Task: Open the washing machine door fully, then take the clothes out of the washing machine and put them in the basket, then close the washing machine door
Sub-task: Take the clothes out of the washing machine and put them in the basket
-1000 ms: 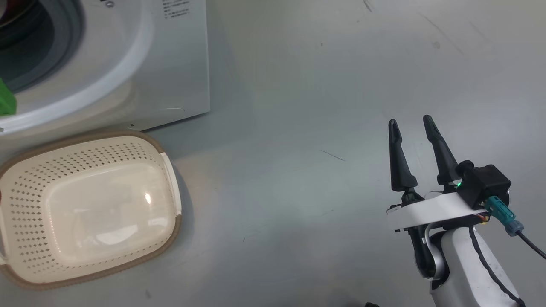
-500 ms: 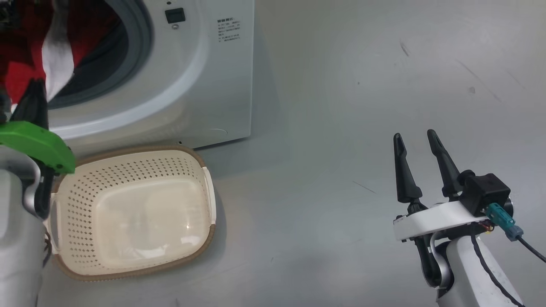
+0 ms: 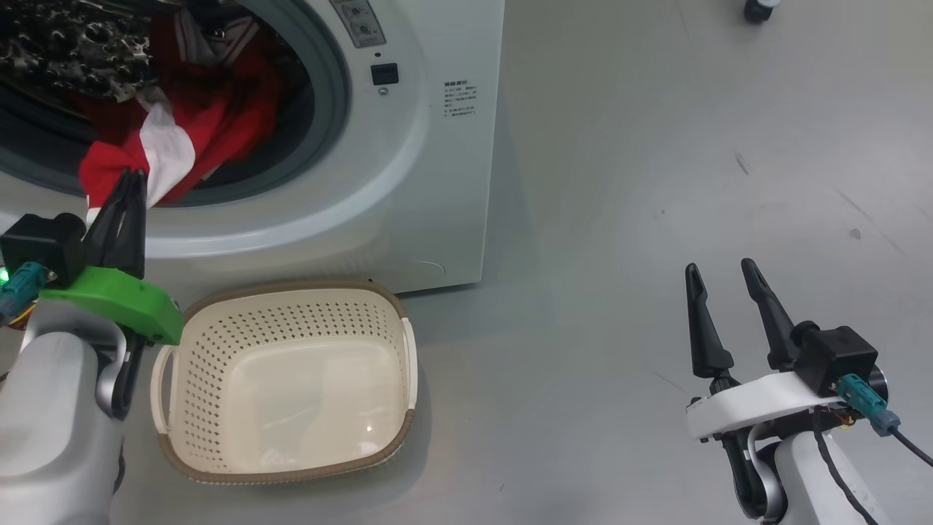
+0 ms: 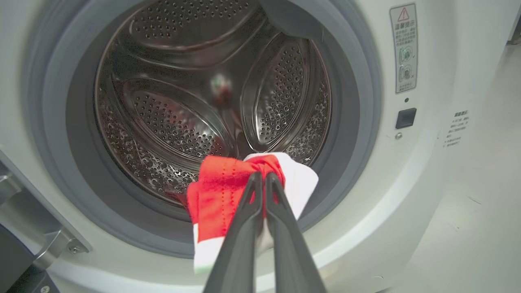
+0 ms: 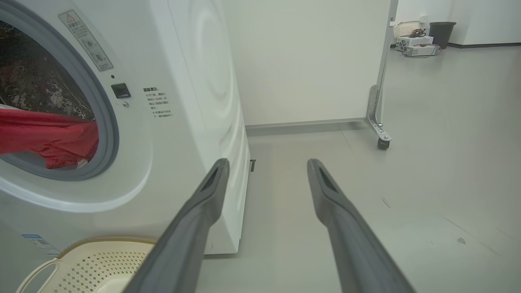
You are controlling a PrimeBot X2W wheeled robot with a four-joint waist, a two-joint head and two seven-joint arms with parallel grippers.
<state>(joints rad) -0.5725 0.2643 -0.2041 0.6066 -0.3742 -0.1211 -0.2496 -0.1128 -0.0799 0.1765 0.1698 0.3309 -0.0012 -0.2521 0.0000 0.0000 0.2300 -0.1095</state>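
Bright, even light from above; a soft shadow falls right of the basket, glints speckle inside the washing machine, wrist-view edges bow.

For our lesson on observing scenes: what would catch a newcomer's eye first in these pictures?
The red clothes spill from the washer at the head view's upper left, pinched by the shut left jaws. Below sits the empty cream basket on the floor; at lower right the right jaws stand open above bare floor.
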